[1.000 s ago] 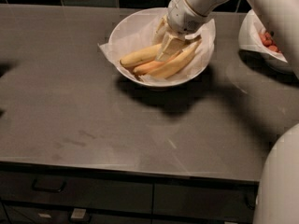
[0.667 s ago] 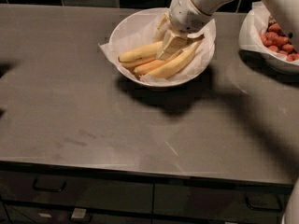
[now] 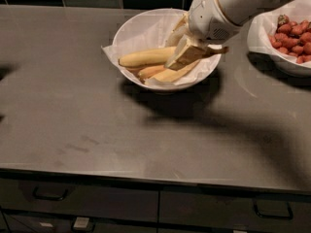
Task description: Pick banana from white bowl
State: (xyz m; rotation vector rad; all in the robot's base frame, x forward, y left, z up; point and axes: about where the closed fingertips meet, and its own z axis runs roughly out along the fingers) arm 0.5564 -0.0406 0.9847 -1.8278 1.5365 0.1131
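The white bowl (image 3: 131, 30) with a crinkled white paper liner stands at the back middle of the dark counter. It holds three yellow bananas side by side. My gripper (image 3: 183, 46) reaches down into the bowl from the upper right. Its beige fingers (image 3: 181, 57) straddle the top banana (image 3: 146, 57) near its right end and are closed on it. That banana's stem pokes out to the right of the gripper. The banana still lies in the bowl with the two other bananas (image 3: 167, 75) just in front of it.
A second white bowl (image 3: 272, 52) with red berries stands at the right edge of the counter, close to my arm. The dark counter (image 3: 97, 125) stretches to the left and front. Drawers with handles (image 3: 48, 195) run below its front edge.
My arm no longer covers the lower right of the view, and more of the berry bowl shows. The gripper has moved a little higher at the bowl. The banana's stem now shows past it.
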